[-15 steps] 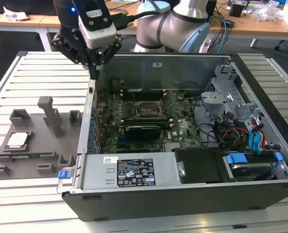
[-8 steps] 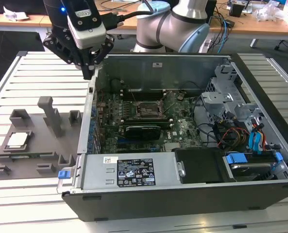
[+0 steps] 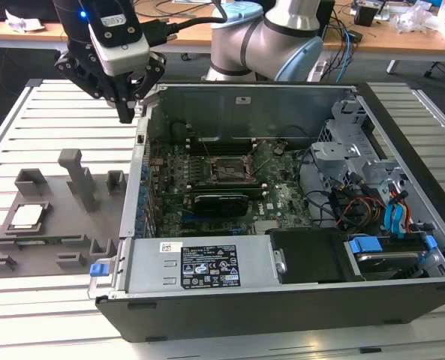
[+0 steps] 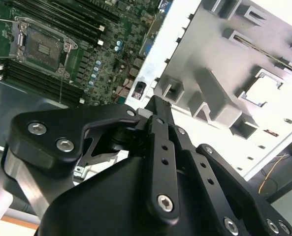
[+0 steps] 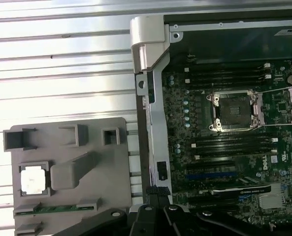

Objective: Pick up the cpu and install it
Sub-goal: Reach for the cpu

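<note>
One gripper (image 3: 127, 116) pinched narrow, empty, over the case (image 3: 297, 94) wall, one cpu (image 3: 27, 217) in the fixture (image 3: 64, 221) on the surface (image 3: 72, 124), one socket (image 3: 226, 171) inside the case, well apart

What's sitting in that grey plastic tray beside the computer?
The cpu lies flat in a square recess of the grey tray, with a thin green strip in a slot nearby. Whatever is beneath the chip is covered.
</note>
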Motion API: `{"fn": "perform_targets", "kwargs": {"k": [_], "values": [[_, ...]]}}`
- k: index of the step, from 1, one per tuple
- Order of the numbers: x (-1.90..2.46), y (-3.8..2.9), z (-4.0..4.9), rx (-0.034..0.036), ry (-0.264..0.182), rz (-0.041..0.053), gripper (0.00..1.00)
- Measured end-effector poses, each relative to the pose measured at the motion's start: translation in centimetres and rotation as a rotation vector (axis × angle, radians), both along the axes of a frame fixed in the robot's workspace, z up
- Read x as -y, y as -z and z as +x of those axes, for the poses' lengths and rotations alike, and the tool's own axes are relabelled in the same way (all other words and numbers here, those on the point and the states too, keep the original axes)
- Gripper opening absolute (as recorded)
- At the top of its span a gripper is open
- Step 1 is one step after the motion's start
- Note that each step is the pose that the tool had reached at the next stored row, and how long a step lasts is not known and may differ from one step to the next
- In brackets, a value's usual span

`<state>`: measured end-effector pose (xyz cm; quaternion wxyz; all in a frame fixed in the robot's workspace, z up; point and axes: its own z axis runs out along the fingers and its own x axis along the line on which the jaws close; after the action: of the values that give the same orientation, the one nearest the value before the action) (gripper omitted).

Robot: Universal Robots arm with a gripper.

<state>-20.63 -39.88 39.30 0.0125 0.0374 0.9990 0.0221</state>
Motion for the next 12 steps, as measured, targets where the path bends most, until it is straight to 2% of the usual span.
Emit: {"fn": "perform_targets", "kwargs": {"k": [9, 12], "values": [[0.00, 0.01, -1.54, -0.0001, 0.000, 0.0000, 0.11], [0.00, 0.02, -2.38, 0.0000, 0.000, 0.0000, 0.11]]}}
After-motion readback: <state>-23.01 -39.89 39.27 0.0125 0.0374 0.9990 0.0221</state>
